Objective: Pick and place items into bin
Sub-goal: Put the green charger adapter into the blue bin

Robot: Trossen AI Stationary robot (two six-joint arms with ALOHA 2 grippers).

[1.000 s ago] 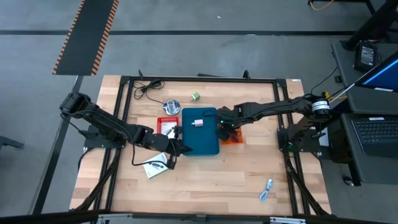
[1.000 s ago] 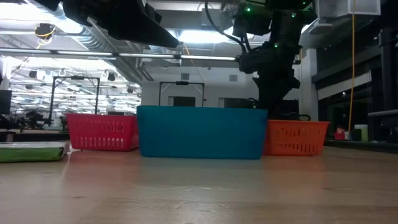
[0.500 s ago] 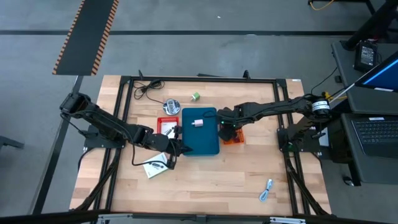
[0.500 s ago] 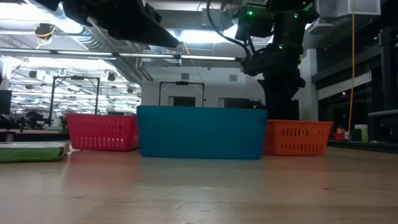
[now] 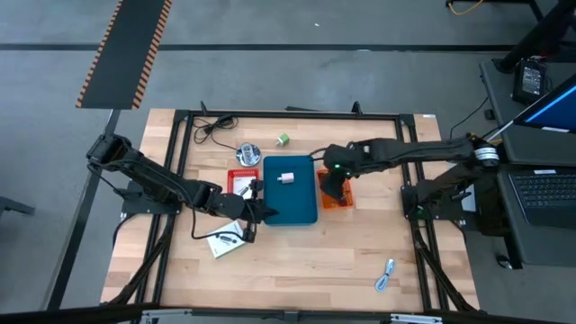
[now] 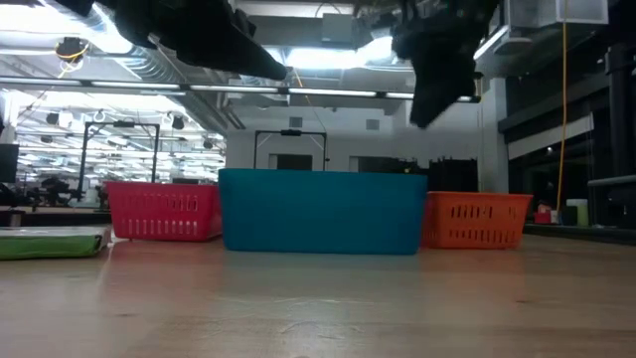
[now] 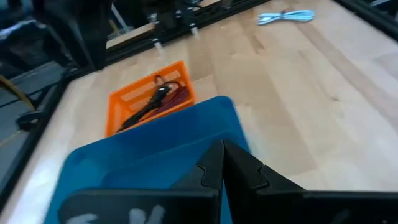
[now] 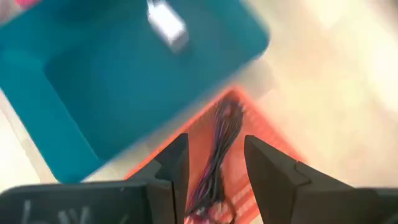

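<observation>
Right hand [image 8: 214,163] rising clear of small orange mesh basket [image 5: 341,200], fingers now spread, empty. Dark reddish coiled cable [image 8: 219,146] lying inside basket: release done. Left hand [image 7: 225,167] pressed together beside teal plastic bin [image 5: 290,191], waiting.

Not seeing any readable text, labels, brands or numbers in any view. White marks showing on left gripper [image 7: 222,163] body in its wrist view, but too blurred, not reading them.
</observation>
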